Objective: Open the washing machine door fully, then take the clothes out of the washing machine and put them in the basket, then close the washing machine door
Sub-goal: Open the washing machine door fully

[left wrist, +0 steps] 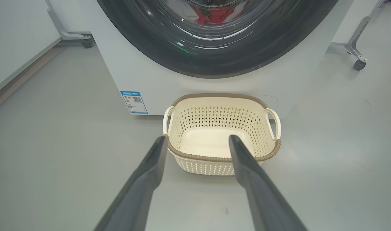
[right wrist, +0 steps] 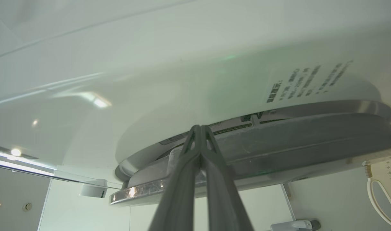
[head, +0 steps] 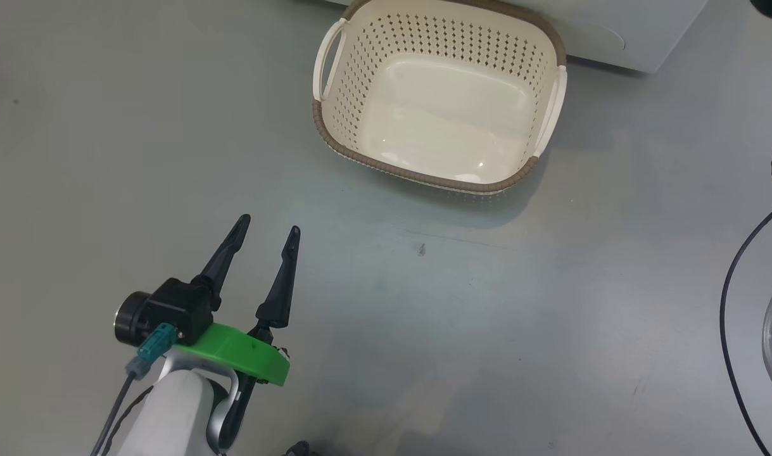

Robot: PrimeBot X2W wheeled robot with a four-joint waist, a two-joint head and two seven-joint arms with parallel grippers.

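**Grey floor, basket at the washer's foot, load behind glass**

Grey floor [head: 170, 126], smooth, lightly scuffed. Black cable [head: 734, 304] curves along its right side in the head view.

- Basket [head: 423, 179]: cream, perforated walls, brown woven-look rim, upright on the floor just in front of the washing machine [left wrist: 144, 73]. Its glossy bottom is bare and reflects the lights.
- Washing machine: white front with a blue label [left wrist: 134, 102] low on its left corner. The door [left wrist: 169, 54], with its wide black rim, lies across the front. I cannot tell whether it is latched.
- Clothes [left wrist: 214, 16]: a patch of red fabric with some white, seen through the door glass, inside the drum.
- Left gripper [head: 268, 223]: fingers spread wide, holding nothing. It hangs over the floor, well short of the basket. In the left wrist view it points at the basket's near rim.
- Right gripper [right wrist: 200, 128]: fingers pressed together with nothing between them. The tips are at the door's grey edge, where it meets the white front. I cannot tell whether they touch it.
- Wheeled frame legs [left wrist: 359, 62] stand on either side of the machine.
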